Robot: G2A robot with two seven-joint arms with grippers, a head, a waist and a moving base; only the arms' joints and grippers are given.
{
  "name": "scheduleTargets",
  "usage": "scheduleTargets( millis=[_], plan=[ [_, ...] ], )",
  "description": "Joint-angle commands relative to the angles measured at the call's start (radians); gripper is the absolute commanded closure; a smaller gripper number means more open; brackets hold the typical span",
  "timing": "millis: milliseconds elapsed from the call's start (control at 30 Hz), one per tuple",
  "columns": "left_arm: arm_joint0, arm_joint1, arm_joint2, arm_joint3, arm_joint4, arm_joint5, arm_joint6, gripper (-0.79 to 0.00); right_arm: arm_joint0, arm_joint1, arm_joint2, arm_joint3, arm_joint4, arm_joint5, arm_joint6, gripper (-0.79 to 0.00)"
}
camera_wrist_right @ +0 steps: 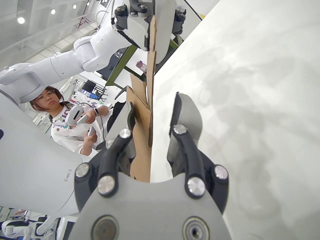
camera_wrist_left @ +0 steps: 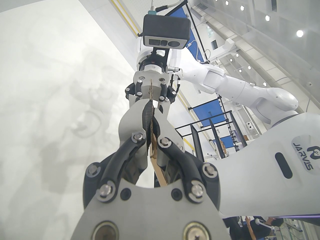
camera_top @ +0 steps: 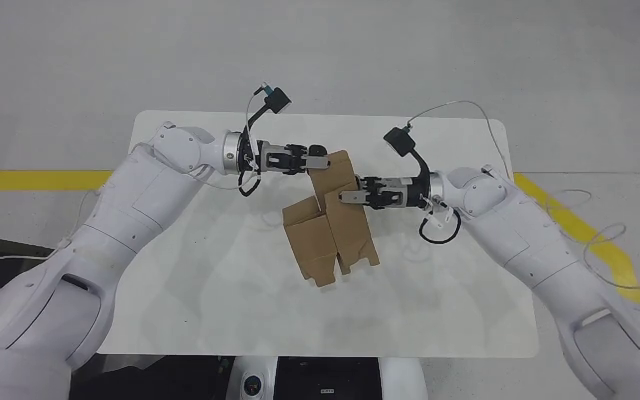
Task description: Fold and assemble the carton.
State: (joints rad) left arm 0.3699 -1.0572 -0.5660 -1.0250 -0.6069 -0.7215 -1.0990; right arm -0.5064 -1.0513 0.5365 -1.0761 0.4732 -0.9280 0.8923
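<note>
Carton (camera_top: 330, 225) — pinched in L gripper (camera_wrist_left: 150, 116).

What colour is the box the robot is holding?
Plain brown cardboard. The carton shows best in the top view.

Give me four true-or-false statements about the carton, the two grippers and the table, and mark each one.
1. The left gripper is shut on the carton. True.
2. The right gripper is clamped tight on the carton. False: its fingers stand open, with the carton's edge between them.
3. The carton is a closed, finished box. False: it is flat cardboard with loose flaps.
4. The table under the carton is white. True.
</note>
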Motion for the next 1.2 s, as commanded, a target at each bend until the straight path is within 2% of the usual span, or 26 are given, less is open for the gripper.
scheduleTargets(
  millis=[0,100,133,200,233,267,633,867,1000,1167],
  plan=[
    [-0.002,0.002,0.007,0.0,-0.002,-0.001,0.001,0.0,0.01,0.003,-0.021,0.001,0.008,-0.009,-0.009,0.0],
    [-0.007,0.004,0.017,0.001,-0.003,-0.002,0.002,0.0,0.025,0.008,-0.054,0.001,0.026,-0.028,-0.028,0.0],
    [-0.008,0.005,0.02,0.002,-0.004,-0.003,0.003,-0.052,0.029,0.01,-0.065,0.001,0.031,-0.034,-0.034,0.0],
    [-0.01,0.006,0.026,0.003,-0.008,-0.004,0.004,-0.369,0.037,0.013,-0.085,-0.003,0.049,-0.052,-0.052,0.0],
    [-0.011,0.006,0.029,0.004,-0.01,-0.005,0.005,-0.748,0.04,0.016,-0.095,-0.003,0.06,-0.062,-0.062,0.0],
    [-0.012,0.007,0.031,0.01,-0.016,-0.003,0.003,-0.785,0.044,0.018,-0.105,-0.003,0.07,-0.071,-0.071,0.0],
    [-0.042,0.001,0.001,0.12,-0.083,-0.024,0.025,-0.785,0.066,0.04,-0.156,0.031,0.231,-0.072,-0.072,0.0],
    [-0.038,-0.002,-0.021,0.173,-0.092,-0.032,0.032,-0.785,0.058,0.038,-0.1,0.109,0.438,0.036,-0.003,0.0],
    [-0.03,-0.005,-0.025,0.186,-0.083,-0.034,0.034,-0.785,0.053,0.033,-0.061,0.13,0.46,0.112,-0.043,0.0],
    [-0.012,-0.011,-0.023,0.168,-0.067,-0.033,0.033,-0.785,0.042,0.032,-0.018,0.135,0.416,0.18,-0.119,0.0]
  ],
)
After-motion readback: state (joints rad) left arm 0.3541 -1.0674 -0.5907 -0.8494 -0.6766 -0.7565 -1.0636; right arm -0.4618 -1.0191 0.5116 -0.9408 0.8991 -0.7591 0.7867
